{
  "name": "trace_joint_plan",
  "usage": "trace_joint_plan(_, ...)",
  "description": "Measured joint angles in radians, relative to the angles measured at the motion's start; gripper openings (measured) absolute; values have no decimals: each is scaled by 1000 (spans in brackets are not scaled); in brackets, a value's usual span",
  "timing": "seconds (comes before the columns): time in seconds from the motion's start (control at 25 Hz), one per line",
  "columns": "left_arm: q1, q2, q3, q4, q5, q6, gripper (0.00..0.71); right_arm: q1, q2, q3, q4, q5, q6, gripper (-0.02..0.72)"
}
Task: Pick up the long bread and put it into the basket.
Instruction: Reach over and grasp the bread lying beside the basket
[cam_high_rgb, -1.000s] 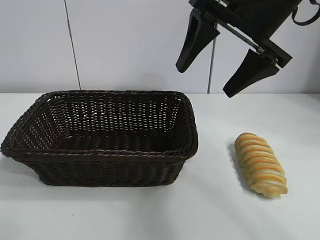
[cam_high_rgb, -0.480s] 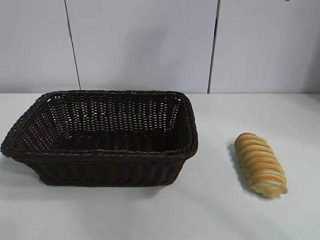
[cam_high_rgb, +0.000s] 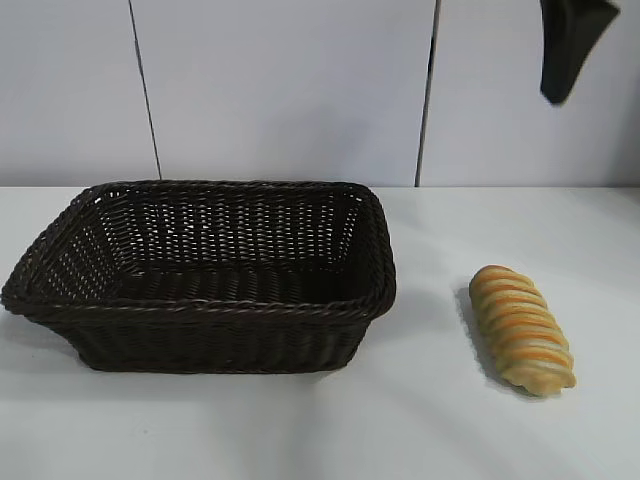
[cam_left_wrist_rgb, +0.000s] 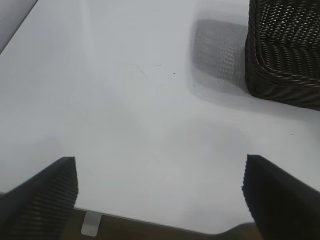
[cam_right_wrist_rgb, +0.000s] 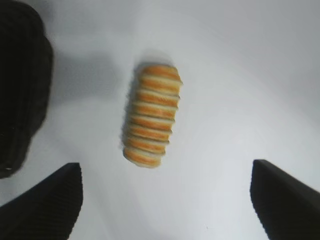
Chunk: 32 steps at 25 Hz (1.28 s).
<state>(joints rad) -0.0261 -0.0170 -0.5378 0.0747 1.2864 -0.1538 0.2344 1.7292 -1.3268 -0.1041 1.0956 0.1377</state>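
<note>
The long bread (cam_high_rgb: 522, 329) is seen lying on the white table (cam_high_rgb: 420, 420), apart from the basket (cam_high_rgb: 200, 275). The right gripper (cam_right_wrist_rgb: 165, 200) is held high above the bread, jaws spread wide and empty. The left gripper (cam_left_wrist_rgb: 160, 200) is kept spread over bare table near the basket

The long bread (cam_high_rgb: 522, 329) lies on the table (cam_high_rgb: 420, 430) beside the basket (cam_high_rgb: 200, 300).

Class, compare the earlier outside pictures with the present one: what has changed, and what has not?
The right gripper left the outside view, then returned: one open finger shows at the top right. It holds nothing. The bread and basket have not moved.
</note>
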Motion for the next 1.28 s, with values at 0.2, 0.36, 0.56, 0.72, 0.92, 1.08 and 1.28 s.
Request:
trace_joint_plan(0.2,0,0,0,0,0,0,648,0,111,6,6,-100,27,631)
trace_joint_plan(0.36,0,0,0,0,0,0,648,0,181,6,18,-150,43,631)
trace_joint_plan(0.56,0,0,0,0,0,0,648,0,266,6,23,-176,48,631)
trace_joint_plan(0.72,0,0,0,0,0,0,648,0,322,6,24,-200,66,617)
trace_joint_plan(0.92,0,0,0,0,0,0,648,0,331,6,30,-208,75,178)
trace_joint_plan(1.08,0,0,0,0,0,0,648,0,331,2,30,-195,75,115)
trace_joint_plan(1.28,0,0,0,0,0,0,648,0,289,-45,27,-96,53,115)
